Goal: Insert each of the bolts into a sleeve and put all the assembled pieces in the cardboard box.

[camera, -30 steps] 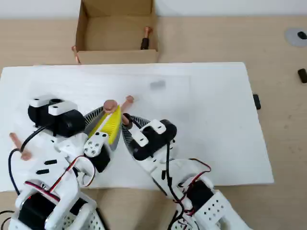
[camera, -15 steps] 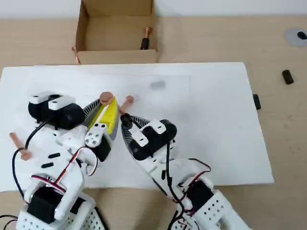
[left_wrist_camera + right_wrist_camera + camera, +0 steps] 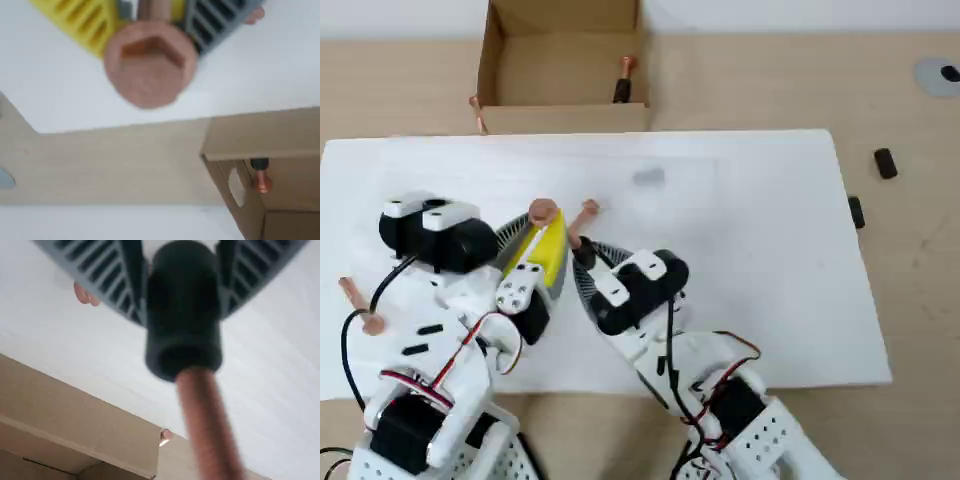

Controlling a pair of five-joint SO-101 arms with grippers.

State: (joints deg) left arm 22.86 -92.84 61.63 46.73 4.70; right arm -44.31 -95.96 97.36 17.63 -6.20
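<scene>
Notably, copper-pink bolt [image 3: 150,62] (hex recess in head), black cylindrical sleeve [image 3: 183,315].

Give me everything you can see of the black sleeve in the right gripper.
The black sleeve is a short, matte, dark cylinder that looks like plastic or rubber. It is clamped lengthwise between the grey ribbed fingers of the right gripper, over the white sheet. A copper-coloured bolt sticks out of its open end, its shaft pointing roughly toward the cardboard box. Whether the sleeve touches the sheet cannot be told.
</scene>
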